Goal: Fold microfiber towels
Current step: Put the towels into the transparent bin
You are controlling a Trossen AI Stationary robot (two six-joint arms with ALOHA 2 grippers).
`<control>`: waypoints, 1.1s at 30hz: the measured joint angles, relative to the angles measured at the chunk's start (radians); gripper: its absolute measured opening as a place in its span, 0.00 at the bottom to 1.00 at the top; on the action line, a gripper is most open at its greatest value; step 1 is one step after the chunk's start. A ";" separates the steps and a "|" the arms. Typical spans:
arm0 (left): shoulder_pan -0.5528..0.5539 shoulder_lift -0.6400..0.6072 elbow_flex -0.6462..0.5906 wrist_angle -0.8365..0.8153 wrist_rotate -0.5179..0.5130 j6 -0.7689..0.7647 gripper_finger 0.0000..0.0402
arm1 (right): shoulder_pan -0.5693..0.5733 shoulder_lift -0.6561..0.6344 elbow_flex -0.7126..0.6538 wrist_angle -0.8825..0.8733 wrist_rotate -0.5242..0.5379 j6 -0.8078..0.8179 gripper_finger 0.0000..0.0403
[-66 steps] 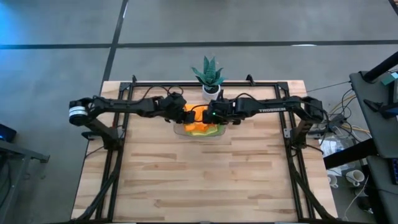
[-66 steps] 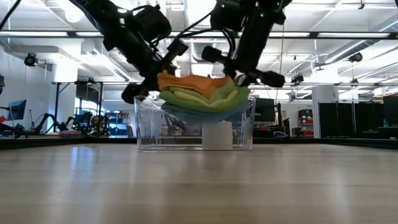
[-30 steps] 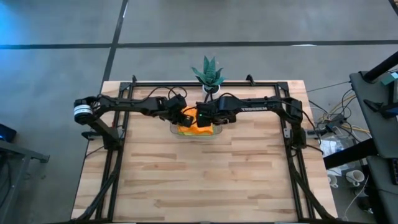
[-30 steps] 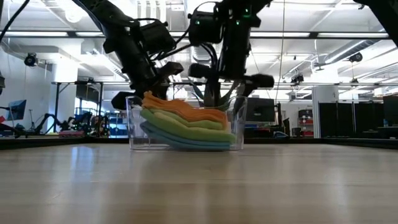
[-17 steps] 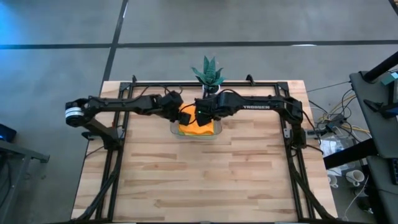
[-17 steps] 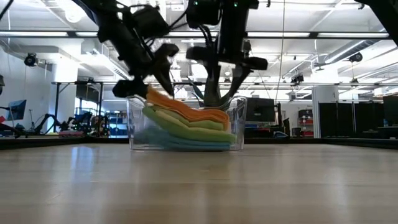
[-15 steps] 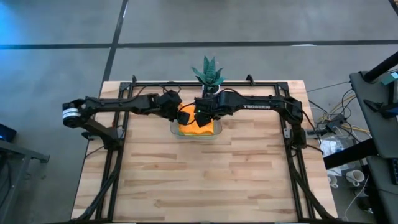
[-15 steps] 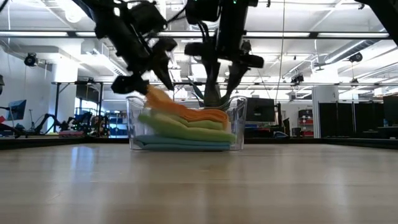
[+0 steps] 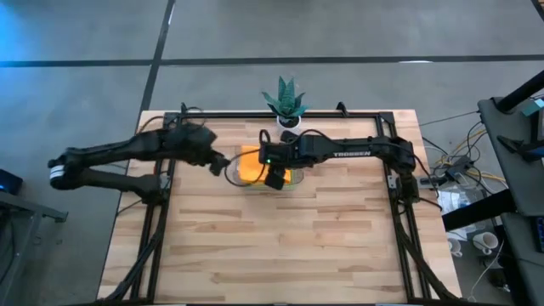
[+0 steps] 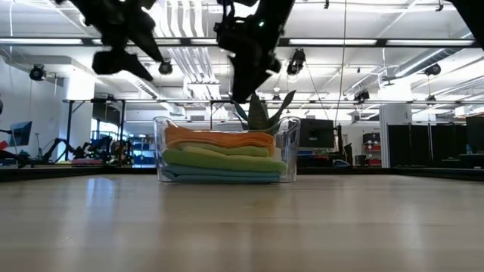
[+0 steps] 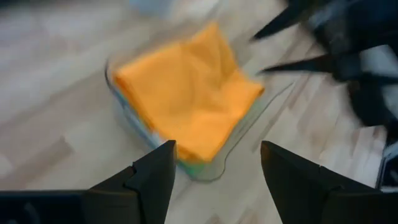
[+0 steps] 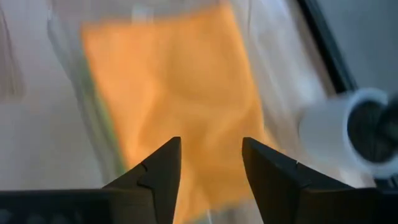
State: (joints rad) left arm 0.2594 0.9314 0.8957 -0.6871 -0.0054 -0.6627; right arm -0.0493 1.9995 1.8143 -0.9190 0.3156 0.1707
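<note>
A stack of folded microfiber towels lies in a clear plastic tray (image 10: 160, 143) at the table's far middle. The orange towel (image 9: 248, 164) is on top, with a green towel (image 10: 223, 159) under it and a light blue towel (image 10: 219, 176) at the bottom. My left gripper (image 11: 214, 168) stands open above and to the left of the tray (image 9: 255, 184), apart from it. My right gripper (image 12: 210, 168) hangs open over the orange towel (image 12: 174, 93), clear of it. In the low view both grippers, left (image 10: 125, 60) and right (image 10: 240, 94), are well above the stack.
A small potted plant (image 9: 286, 98) in a white pot (image 12: 336, 130) stands just behind the tray at the far edge. Black frame rails (image 9: 365, 115) run along the table's far, left and right sides. Bare wooden tabletop (image 9: 272, 246) stretches from the tray toward the near edge.
My left gripper has let go of the orange towel's left edge and drawn back up and toward the table's left edge. That raised edge has dropped, and the stack now lies flat in the tray. My right gripper has risen off the stack and rolled about its own axis.
</note>
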 joint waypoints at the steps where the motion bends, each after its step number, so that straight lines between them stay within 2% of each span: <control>1: -0.016 -0.040 -0.018 0.024 -0.035 0.000 0.54 | -0.008 0.000 -0.016 0.060 -0.003 -0.020 0.41; 5: -0.079 -0.191 -0.119 0.145 -0.129 0.026 0.54 | -0.047 0.000 -0.089 0.331 -0.053 -0.092 0.36; 9: -0.108 -0.309 -0.255 0.307 -0.133 0.052 0.54 | -0.094 0.013 -0.179 0.597 -0.079 -0.104 0.27; 12: -0.112 -0.380 -0.364 0.443 -0.134 0.053 0.54 | -0.125 0.029 -0.259 0.821 -0.177 -0.104 0.20; 16: -0.112 -0.440 -0.499 0.632 -0.134 0.076 0.54 | -0.151 0.067 -0.319 1.004 -0.214 -0.092 0.11; 20: -0.112 -0.478 -0.607 0.792 -0.124 0.074 0.54 | -0.167 0.142 -0.308 1.005 -0.245 -0.053 0.06; 24: -0.113 -0.494 -0.699 0.935 -0.124 0.068 0.54 | -0.165 0.224 -0.253 0.925 -0.254 -0.066 0.05; 29: -0.113 -0.474 -0.797 1.138 -0.125 0.041 0.54 | -0.165 0.259 -0.152 0.722 -0.235 -0.091 0.04; 33: -0.112 -0.471 -0.802 1.159 -0.126 0.047 0.54 | -0.158 0.209 -0.083 0.518 -0.234 -0.142 0.04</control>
State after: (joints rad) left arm 0.1471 0.4607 0.0938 0.4719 -0.1310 -0.6153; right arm -0.2075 2.2090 1.7314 -0.4009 0.0814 0.0288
